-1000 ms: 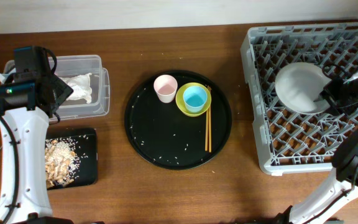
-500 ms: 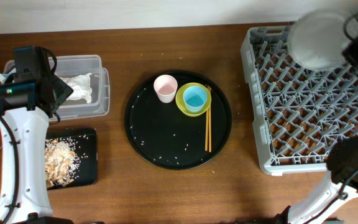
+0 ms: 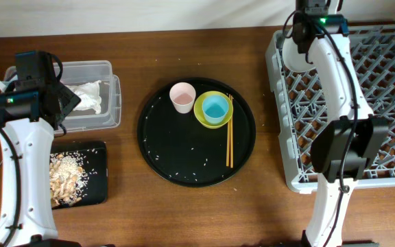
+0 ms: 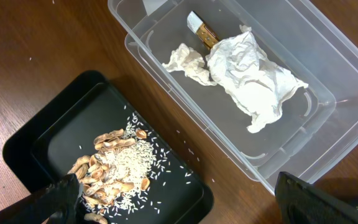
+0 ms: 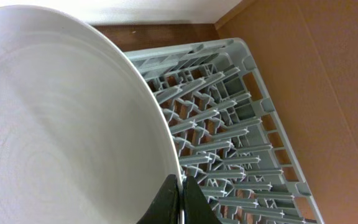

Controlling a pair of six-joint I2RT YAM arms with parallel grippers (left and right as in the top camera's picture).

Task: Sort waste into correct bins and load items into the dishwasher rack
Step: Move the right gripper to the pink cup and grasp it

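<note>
My right gripper (image 5: 181, 186) is shut on the rim of the pale grey-white plate (image 5: 61, 124) and holds it on edge above the grey dishwasher rack (image 5: 229, 130). In the overhead view the right arm reaches the rack's (image 3: 382, 103) far left corner, and the plate partly shows there. The pink cup (image 3: 182, 97), yellow bowl (image 3: 199, 111), light-blue cup (image 3: 215, 108) inside that bowl, and chopsticks (image 3: 229, 144) sit on the round black tray (image 3: 177, 151). My left gripper (image 4: 182, 199) is open and empty above the clear tub (image 4: 166, 81) holding the napkins (image 4: 247, 74).
The shallow black tray (image 4: 42, 143) holds the food scraps (image 4: 114, 168), in front of the clear tub (image 3: 112, 89) at the table's left. Small crumbs dot the round tray. Bare wood lies between the round tray and the rack.
The right arm lifted the plate from the rack's middle, carried it to the far edge, then swung left to the rack's far left corner. The plate stayed in the overhead view. The left arm has not moved.
</note>
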